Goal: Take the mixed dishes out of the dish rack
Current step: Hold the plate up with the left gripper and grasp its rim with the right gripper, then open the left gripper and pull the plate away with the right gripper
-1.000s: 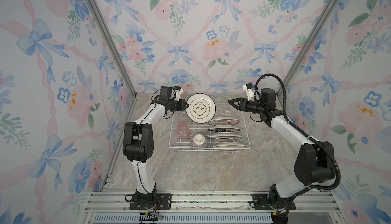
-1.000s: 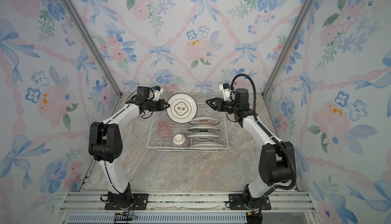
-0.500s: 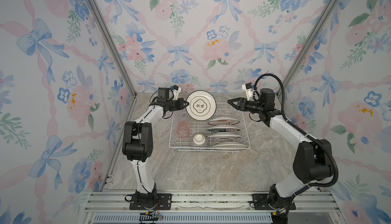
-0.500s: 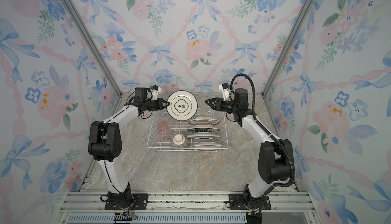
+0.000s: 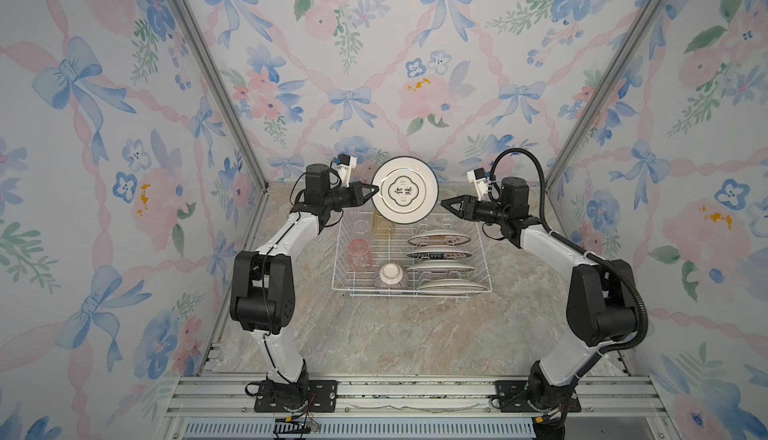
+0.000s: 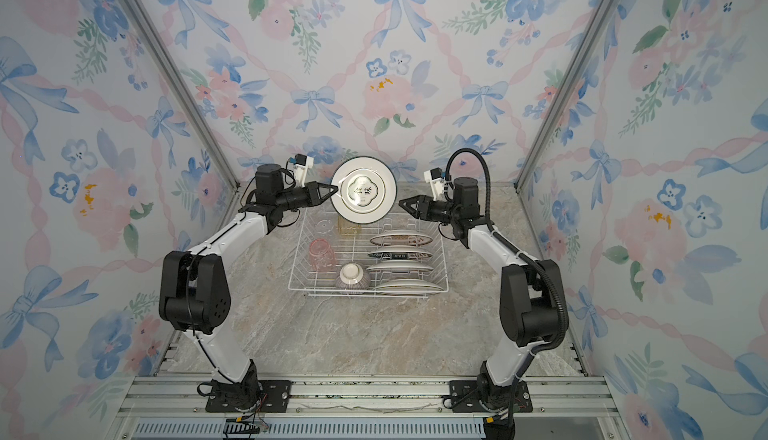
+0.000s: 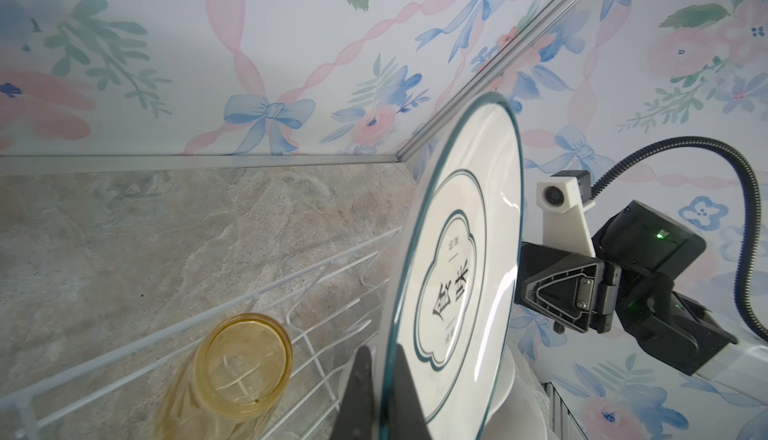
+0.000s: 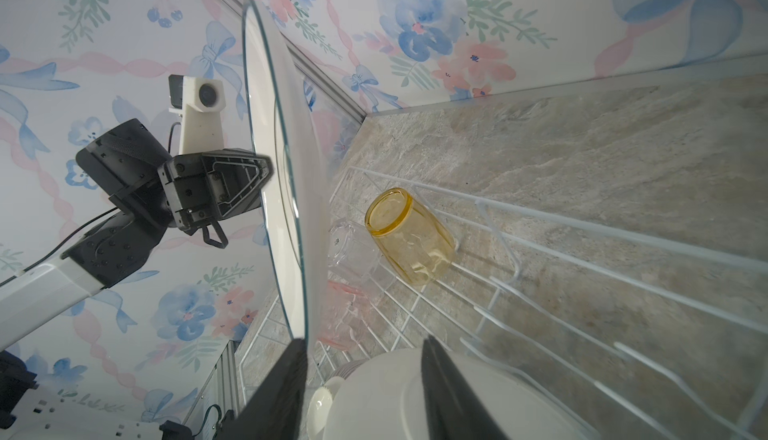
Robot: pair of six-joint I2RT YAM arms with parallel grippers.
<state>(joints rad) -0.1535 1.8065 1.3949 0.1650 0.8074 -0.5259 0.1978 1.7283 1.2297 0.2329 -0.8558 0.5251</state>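
Note:
A round white plate with a dark rim and printed characters stands on edge above the back of the dish rack. My left gripper is shut on its left rim. The plate shows in both wrist views. My right gripper is open just off the plate's right edge, holding nothing. The rack holds several plates upright in slots, a striped bowl upside down, and pink, clear and yellow tumblers.
The rack sits at the back middle of a marble-patterned tabletop. Floral walls close in on three sides, with metal posts in the back corners. A rail with both arm bases runs along the front.
The left gripper has lifted the plate higher and a little to the right, closer to the right gripper. The right gripper has hardly moved.

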